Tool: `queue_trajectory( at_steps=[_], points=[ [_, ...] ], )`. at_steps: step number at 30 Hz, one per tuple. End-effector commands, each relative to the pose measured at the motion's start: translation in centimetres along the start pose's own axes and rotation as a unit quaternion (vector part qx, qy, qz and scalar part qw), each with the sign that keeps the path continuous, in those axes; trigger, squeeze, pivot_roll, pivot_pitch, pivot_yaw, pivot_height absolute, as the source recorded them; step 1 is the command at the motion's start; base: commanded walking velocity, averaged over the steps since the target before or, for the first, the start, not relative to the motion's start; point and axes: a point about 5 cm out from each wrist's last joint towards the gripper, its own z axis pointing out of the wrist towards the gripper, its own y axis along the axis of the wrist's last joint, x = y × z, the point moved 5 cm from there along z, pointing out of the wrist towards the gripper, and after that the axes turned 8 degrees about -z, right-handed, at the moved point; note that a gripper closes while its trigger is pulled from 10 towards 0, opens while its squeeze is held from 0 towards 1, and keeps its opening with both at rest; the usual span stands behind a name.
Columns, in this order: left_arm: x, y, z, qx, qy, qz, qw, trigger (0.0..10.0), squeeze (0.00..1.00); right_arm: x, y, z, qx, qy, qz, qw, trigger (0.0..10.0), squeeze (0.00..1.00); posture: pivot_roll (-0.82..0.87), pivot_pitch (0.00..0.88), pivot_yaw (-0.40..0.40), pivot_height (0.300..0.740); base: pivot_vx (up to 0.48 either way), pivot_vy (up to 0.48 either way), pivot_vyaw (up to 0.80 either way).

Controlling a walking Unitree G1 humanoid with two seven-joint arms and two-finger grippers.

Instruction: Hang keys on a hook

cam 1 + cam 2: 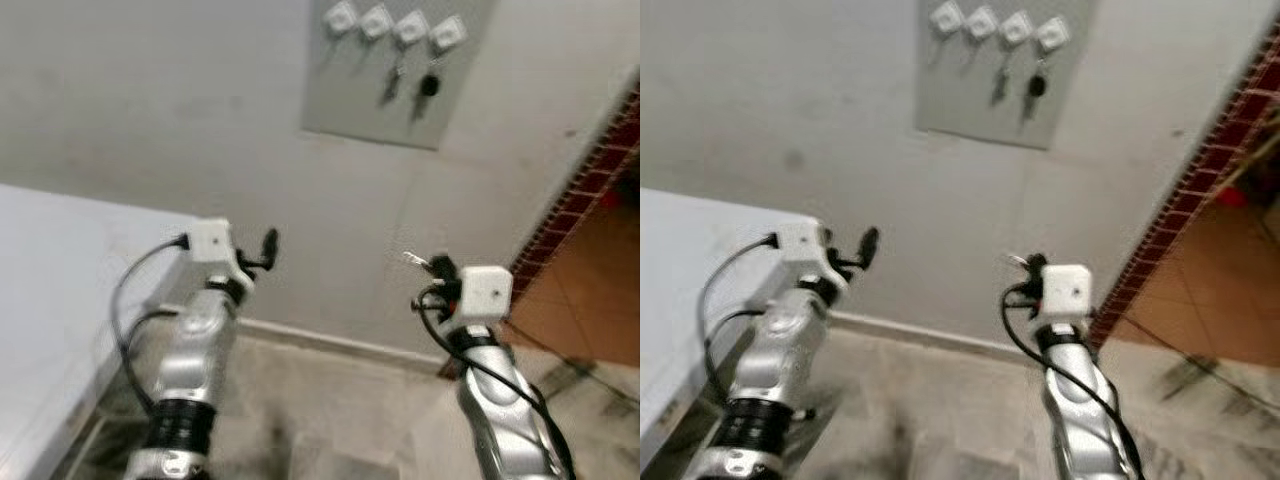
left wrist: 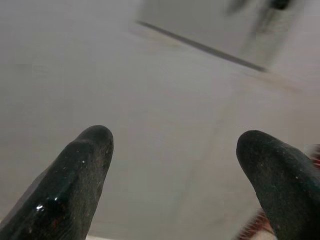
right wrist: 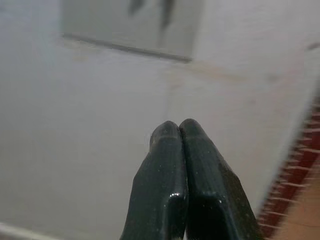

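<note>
We take the grey panel (image 1: 400, 75) on the wall as our landmark. Along its top edge sit four white hooks (image 1: 376, 20). Two sets of keys (image 1: 392, 82) hang from the two hooks toward its right side, one with a dark fob (image 1: 429, 86); the two hooks toward its left look bare. We can read no writing or label on the panel or hooks.

Below the panel and toward its left, our left gripper (image 1: 268, 248) is raised in the air, well apart from the wall; in the left wrist view its fingers (image 2: 75, 180) stand wide apart with nothing between them, and the panel's lower edge shows blurred beyond them. Below the panel and toward its right, our right gripper (image 1: 418, 262) is also raised; the right wrist view shows its fingers (image 3: 170, 185) pressed together, and we see nothing between them there. In the head views a small pale bit shows at its tip, too blurred for us to name.

Far below and left of the panel lies a white bench (image 1: 50, 290). Right of the panel runs a red brick edge (image 1: 570, 200).
</note>
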Motion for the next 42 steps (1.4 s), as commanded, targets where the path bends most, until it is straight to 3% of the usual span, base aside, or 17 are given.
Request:
queue_trajectory(
  at_steps=[1, 17, 30, 42],
  points=[
    [0.4, 0.6, 0.1, -0.005, 0.005, -0.001, 1.0, 10.0, 0.0, 0.4, 0.4, 0.1, -0.004, 0.005, 0.002, 1.0, 10.0, 0.0, 0.05, 0.0, -0.052, 0.74, 0.0, 0.0, -0.62],
    [0.7, -0.1, -0.1, 0.016, 0.013, -0.001, 1.0, 10.0, 0.0, -2.2, -1.5, -0.1, 0.054, -0.058, 0.046, 0.996, 10.0, 0.0, 0.04, 0.0, -0.035, 0.74, 0.0, 0.0, 0.0],
    [0.4, 0.1, 0.0, 0.02, -0.002, -0.006, 1.0, 10.0, 0.0, -1.2, -0.7, -0.3, 0.031, -0.027, 0.04, 0.998, 10.0, 0.0, 0.04, 0.0, -0.021, 0.74, 0.0, 0.0, 0.0],
    [0.3, 0.0, -0.3, 0.022, -0.004, -0.011, 1.0, 10.0, 0.0, -0.6, -0.2, -0.5, 0.019, -0.008, 0.044, 0.999, 10.0, 0.0, 0.04, 0.0, -0.029, 0.74, 0.317, 0.0, 0.0]
  ],
)
